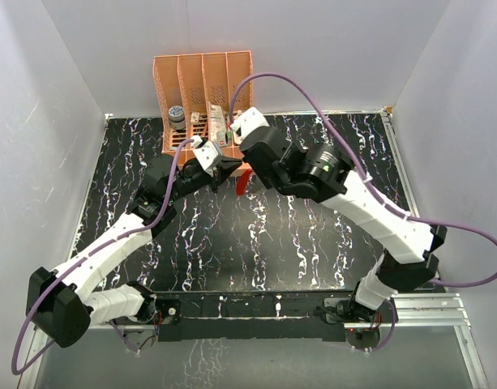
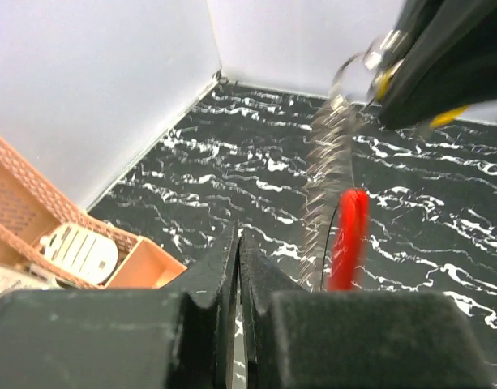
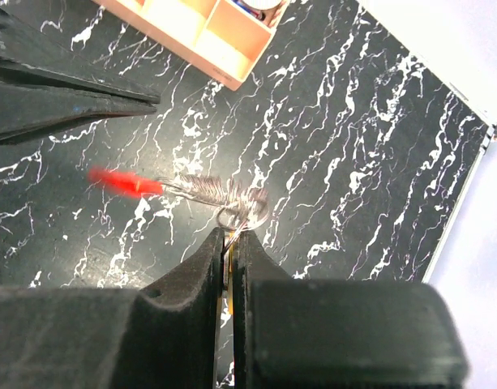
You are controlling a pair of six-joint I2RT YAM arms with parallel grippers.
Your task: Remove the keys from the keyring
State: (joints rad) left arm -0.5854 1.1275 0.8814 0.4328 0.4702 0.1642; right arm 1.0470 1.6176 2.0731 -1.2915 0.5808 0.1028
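Observation:
My right gripper (image 3: 232,237) is shut on a thin yellowish key (image 3: 230,264) held edge-on between its jaws. The keyring (image 3: 244,215), a small wire ring, sticks out just past the fingertips. A blurred chain runs from it to the red tag (image 3: 118,182), which hangs above the table. In the left wrist view the ring (image 2: 352,74) shows at the right gripper's black fingers (image 2: 443,57), with the red tag (image 2: 349,239) dangling below. My left gripper (image 2: 238,237) is shut with nothing in it, just left of the tag. From above, both grippers meet by the tag (image 1: 242,183).
An orange mesh rack (image 1: 203,89) with several small items stands at the back of the black marbled table (image 1: 313,235), close behind both grippers. Its corner (image 2: 143,259) holds a white oval item (image 2: 78,251). White walls close the sides and back.

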